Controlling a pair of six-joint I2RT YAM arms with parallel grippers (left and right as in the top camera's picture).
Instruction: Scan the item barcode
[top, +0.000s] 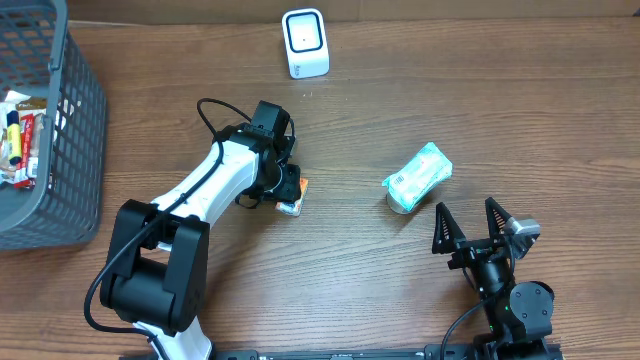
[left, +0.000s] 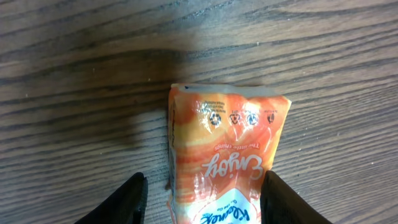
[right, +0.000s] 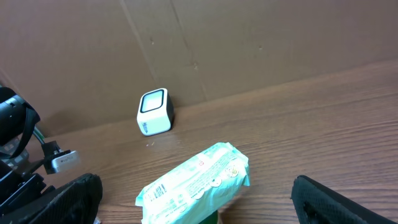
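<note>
Two claws: L claw (left: 202, 194) straddles orange pack (left: 225, 143), not gripped yet; R claw (top: 466, 212) wide open nr table (top: 380, 295) front edge.

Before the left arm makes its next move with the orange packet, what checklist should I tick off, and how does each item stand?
1. The orange packet lies between the fingers of the left pincer: ok.
2. Left pincer clamped on the packet: not yet.
3. Barcode on the packet's upward face: not ok, only print and small symbols show.
4. The stretch of table between packet and scanner is free of obstacles: ok.
5. The right pincer is open, empty and well away from the packet: ok.
</note>
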